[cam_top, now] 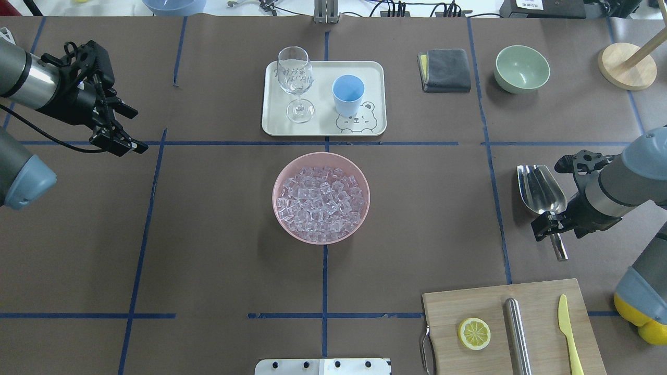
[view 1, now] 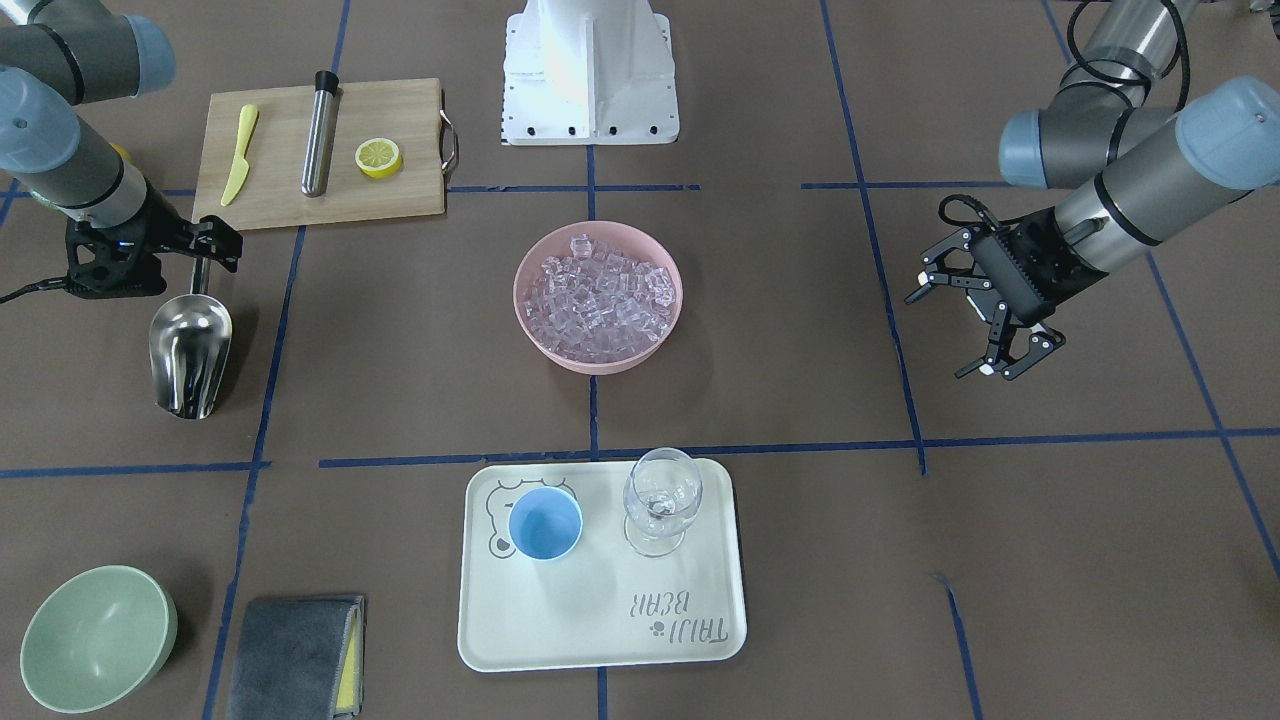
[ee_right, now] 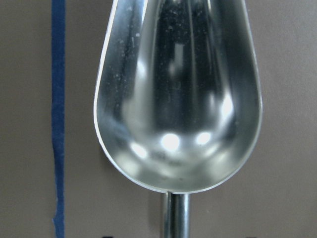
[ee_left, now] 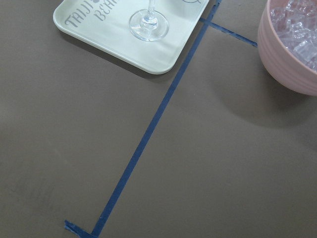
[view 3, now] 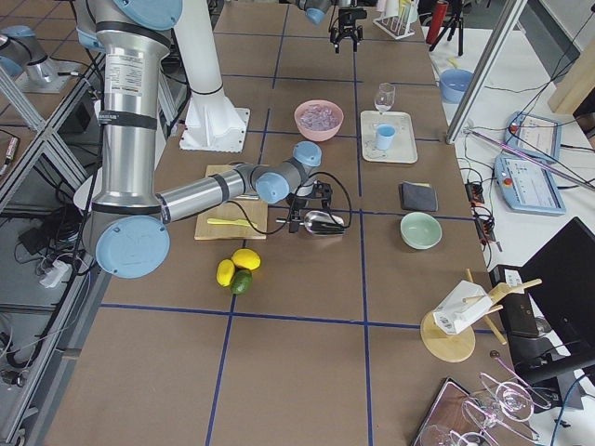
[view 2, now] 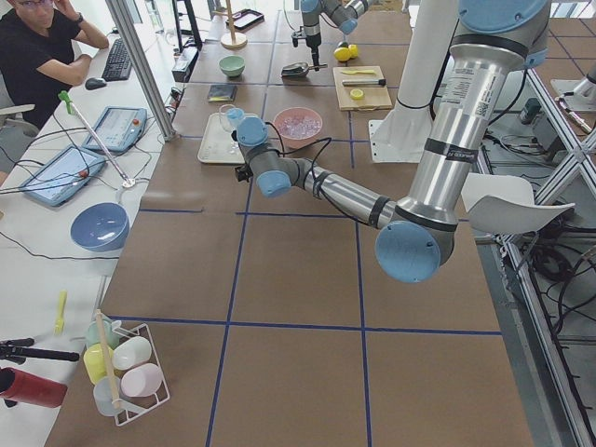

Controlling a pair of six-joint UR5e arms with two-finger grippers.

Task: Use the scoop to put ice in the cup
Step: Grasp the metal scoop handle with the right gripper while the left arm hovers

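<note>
The steel scoop lies on the table at the robot's right, its trough empty and its handle pointing toward the robot. It fills the right wrist view. My right gripper points down over the handle with its jaws open on either side of it. The ice fills a pink bowl at the table's middle. The light-blue cup stands empty on a cream tray, beside a wine glass. My left gripper is open and empty, held above the table at the far left.
A wooden cutting board near the robot's right holds a lemon half, a steel cylinder and a yellow knife. A grey cloth, a green bowl and a wooden stand sit at the far right.
</note>
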